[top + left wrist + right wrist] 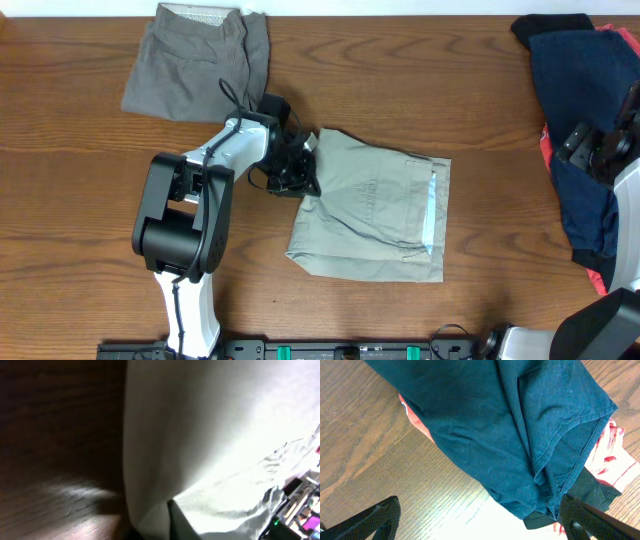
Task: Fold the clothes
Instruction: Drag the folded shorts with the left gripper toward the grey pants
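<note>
The pale khaki-green shorts lie folded mid-table, their light bluish waistband along the right side. My left gripper is at their left edge, shut on the cloth. In the left wrist view the khaki shorts fill the middle and right of the frame and run down between the jaws, with one dark finger showing. My right gripper hangs open above the navy piece, nothing between its fingers. Red and black pieces lie under the navy one.
Darker grey shorts lie folded at the back left. The pile of navy, black and red clothes sits at the far right, partly under my right arm. Bare wooden table surrounds the shorts.
</note>
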